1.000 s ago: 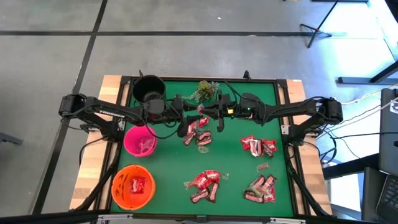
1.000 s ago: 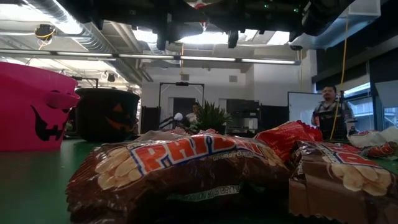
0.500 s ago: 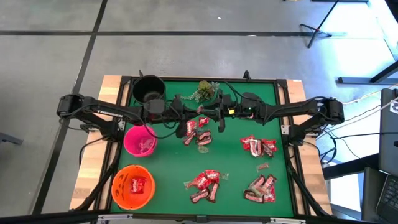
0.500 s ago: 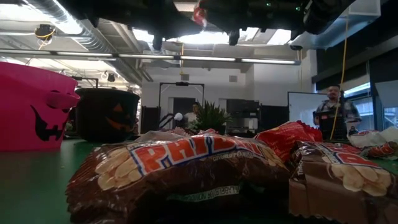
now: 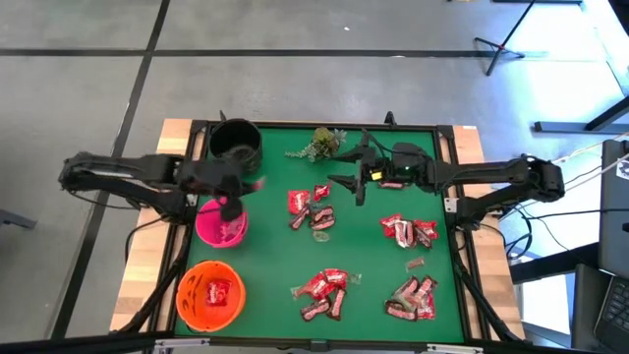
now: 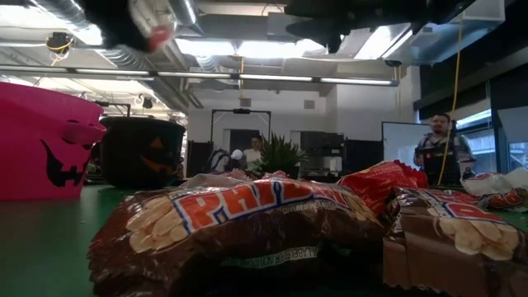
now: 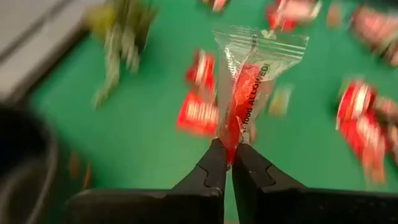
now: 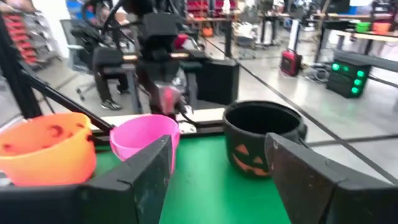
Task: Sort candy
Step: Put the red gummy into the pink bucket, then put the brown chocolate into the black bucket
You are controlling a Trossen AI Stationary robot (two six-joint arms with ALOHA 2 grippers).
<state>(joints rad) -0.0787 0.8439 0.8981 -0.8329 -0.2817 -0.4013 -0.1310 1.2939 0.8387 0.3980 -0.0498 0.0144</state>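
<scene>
My left gripper (image 5: 246, 185) is shut on one candy (image 7: 245, 74), a red sweet in a clear wrapper, and hangs above the pink bowl's (image 5: 221, 226) far rim, near the black bowl (image 5: 236, 141). The low view shows the gripper (image 6: 148, 25) high up with the red sweet. My right gripper (image 5: 339, 169) hovers open and holds nothing over the table's far middle; in its own wrist view its fingers (image 8: 221, 174) stand wide apart. Loose candy lies in piles on the green mat: one in the middle (image 5: 313, 208), two at the right (image 5: 408, 231) (image 5: 413, 298), one near the front (image 5: 324, 290). My left gripper pinches the clear wrapper's narrow gathered end (image 7: 229, 134) between its two fingertips. The fingers slant down from the table's left side. The candy sticks out ahead of the fingertips, lifted clear of the mat and the bowls.
An orange bowl (image 5: 209, 293) with red candy inside stands at the near left. A green leafy sprig (image 5: 322, 141) lies at the far edge. People stand in the room beyond the table (image 6: 441, 153).
The two grippers met over the table's far middle. My left gripper shut on the candy there, then swung fast toward the table's left and sank a little, carrying it above the pink bowl. My right gripper opened, let go and drew back a little toward the right.
</scene>
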